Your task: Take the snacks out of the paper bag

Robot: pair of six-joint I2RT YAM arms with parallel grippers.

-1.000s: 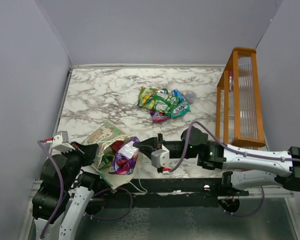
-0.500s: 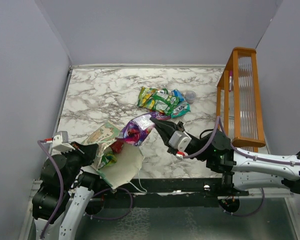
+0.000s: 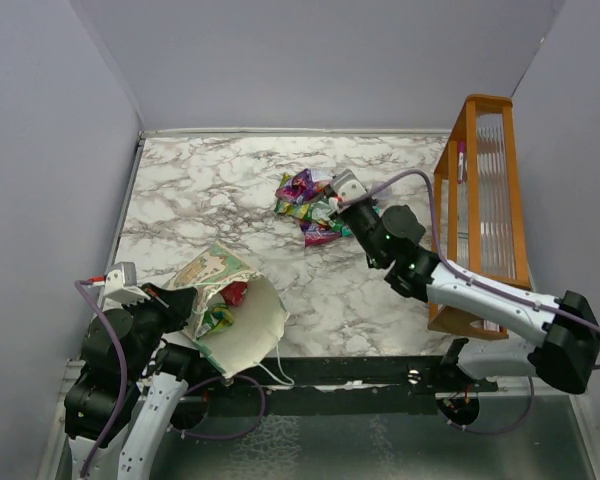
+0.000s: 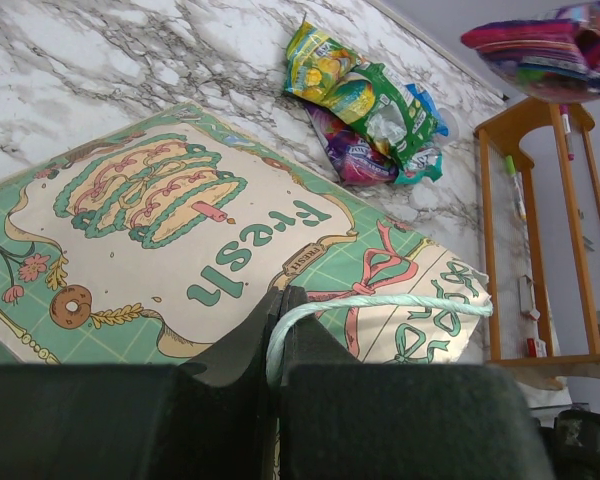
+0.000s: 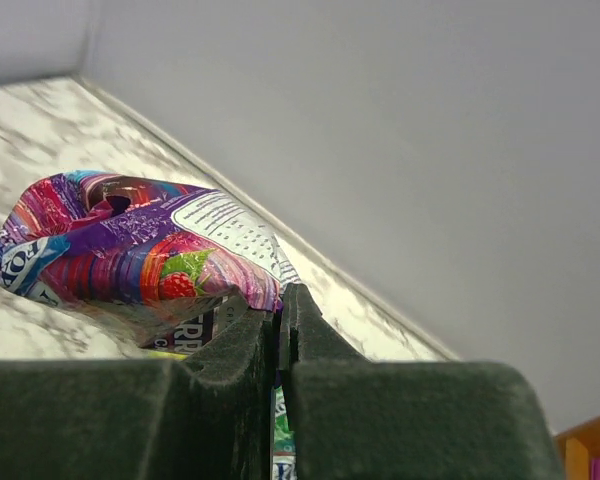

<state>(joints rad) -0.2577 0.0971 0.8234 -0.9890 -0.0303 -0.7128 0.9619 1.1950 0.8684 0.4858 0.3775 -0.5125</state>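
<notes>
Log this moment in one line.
left gripper: shut on green paper gift bag | right gripper: shut on purple crinkly snack packet, over snack pile

The purple packet [image 5: 130,250] in my right claw [image 5: 280,305] is mostly purple with pink-red streaks. It's got a teal-blue bit at one end, a red berry with a green leaf, and a white panel of tiny dark print. My claw pads are plain black, nothing fancy.

The paper bag [image 4: 180,230] has a cream front with a green border, a green-and-pink cake drawing, green lettering and a red ribbon bow. Its string handle [image 4: 380,300] is pale minty white.

The snacks [image 4: 365,110] lying out are yellow-green, bright green, purple and teal. The table [image 3: 200,190] is white marble with grey veins, and the rack [image 3: 480,190] is orange.
</notes>
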